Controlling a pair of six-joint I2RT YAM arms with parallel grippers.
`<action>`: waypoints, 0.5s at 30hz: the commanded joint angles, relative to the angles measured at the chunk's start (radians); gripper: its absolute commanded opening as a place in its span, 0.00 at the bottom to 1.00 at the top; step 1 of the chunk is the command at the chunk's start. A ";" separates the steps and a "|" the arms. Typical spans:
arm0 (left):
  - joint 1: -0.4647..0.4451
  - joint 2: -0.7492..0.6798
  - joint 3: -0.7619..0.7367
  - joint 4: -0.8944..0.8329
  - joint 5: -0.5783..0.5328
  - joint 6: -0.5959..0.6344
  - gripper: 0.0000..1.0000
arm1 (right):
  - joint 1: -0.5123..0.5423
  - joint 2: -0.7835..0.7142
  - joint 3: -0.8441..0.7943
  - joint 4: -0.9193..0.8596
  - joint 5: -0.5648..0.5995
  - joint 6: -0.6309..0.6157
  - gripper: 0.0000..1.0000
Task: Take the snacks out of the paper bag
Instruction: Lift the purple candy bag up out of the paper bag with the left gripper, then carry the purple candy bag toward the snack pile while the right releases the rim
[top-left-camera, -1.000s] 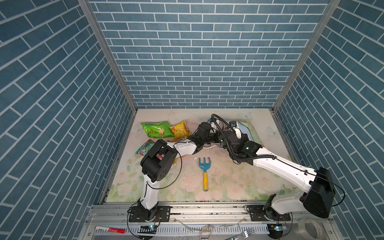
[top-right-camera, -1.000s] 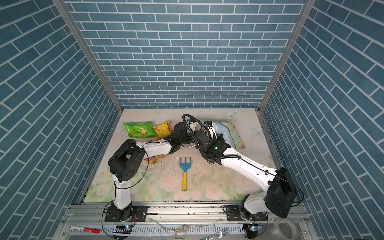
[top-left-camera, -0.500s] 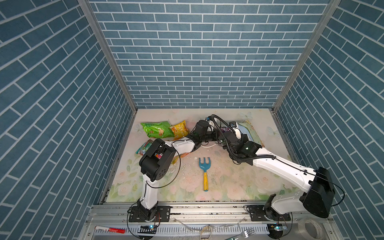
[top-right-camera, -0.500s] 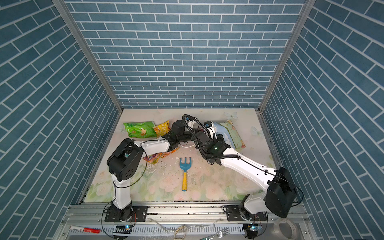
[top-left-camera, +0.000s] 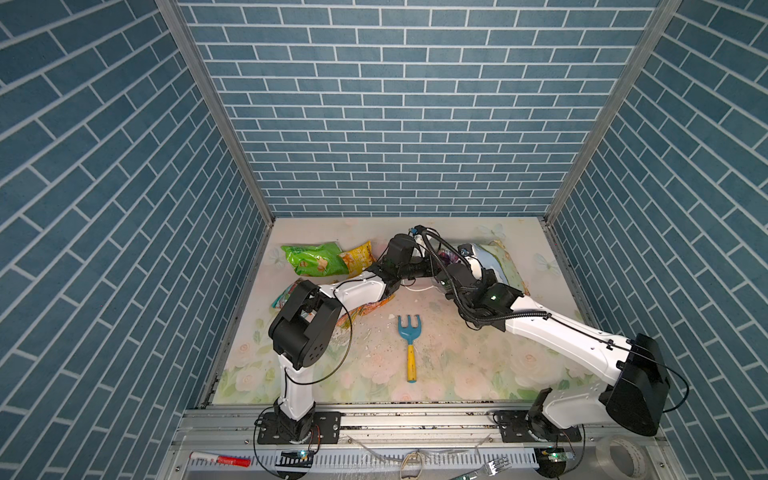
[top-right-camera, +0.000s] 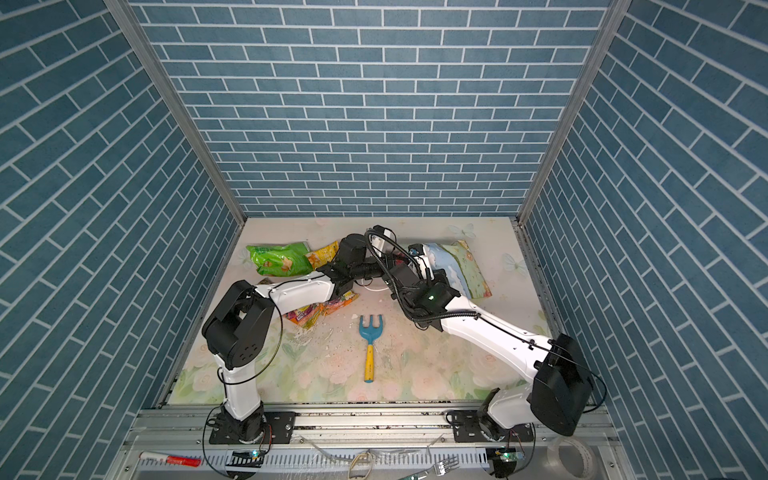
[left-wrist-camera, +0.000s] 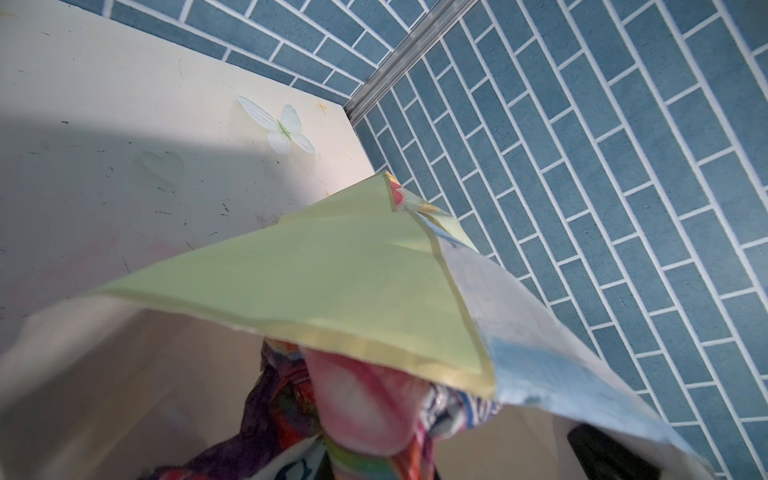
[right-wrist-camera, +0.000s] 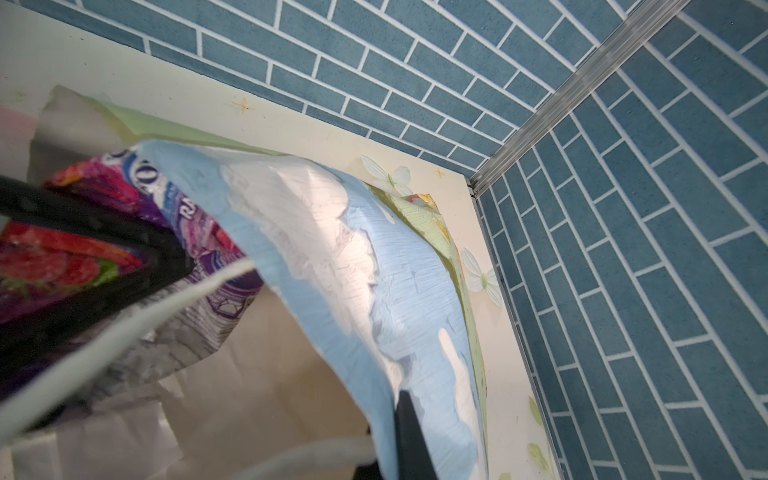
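Top views sharp, evenly bright; wrist views blurred near lens; soft shadow across table (left-wrist-camera: 124, 174).

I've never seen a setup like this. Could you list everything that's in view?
green packet: one, bright green, table's back left
yellow-orange packet: one, touching the green packet's right end
teal-white packet: one, mostly hidden under the left arm
orange-red packet: one, fruit print, partly under the same arm
purple packet: one, inside the bag's mouth
paper bag: one, sky blue with clouds and green-yellow bands, lying back right
toy rake: one, blue head, yellow handle, table's middle
table: one, pale floral print
marker, fork, tape roll: one each, front rail
left gripper: black, in the bag's mouth on the purple packet; grip unclear
right gripper: black, shut on the bag's upper edge
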 joint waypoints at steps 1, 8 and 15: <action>0.011 -0.075 -0.003 0.029 -0.008 0.040 0.00 | 0.005 -0.003 -0.016 -0.018 0.011 0.058 0.00; 0.011 -0.155 -0.046 -0.021 -0.036 0.086 0.00 | 0.004 -0.006 -0.007 -0.019 -0.001 0.058 0.00; 0.011 -0.211 -0.070 -0.046 -0.040 0.107 0.00 | 0.004 -0.011 0.009 -0.017 -0.017 0.056 0.00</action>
